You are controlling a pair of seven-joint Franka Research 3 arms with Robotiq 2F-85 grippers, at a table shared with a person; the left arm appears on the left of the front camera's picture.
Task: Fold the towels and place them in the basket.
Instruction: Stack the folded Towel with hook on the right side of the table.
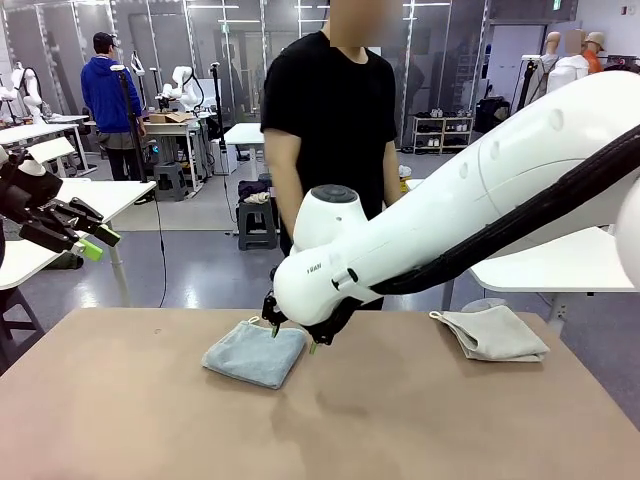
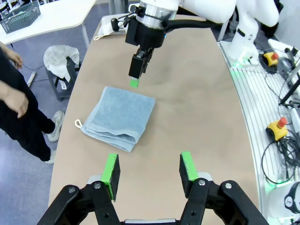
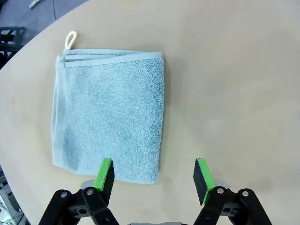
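Our right tool (image 3: 153,176) hangs spread and empty just over the near corner of the folded blue towel (image 3: 110,117); our left tool (image 2: 149,173), also spread and empty, is raised off to the side. If we pinch only the top layer, the fold may fall open. On the table (image 1: 400,420) we count two towels, blue and beige (image 1: 495,333), and one basket (image 2: 21,16) far off on another table.

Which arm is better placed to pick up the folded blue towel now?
Right, probably. The right gripper hangs open just over the blue towel edge, while the left gripper is raised off to the table's side.
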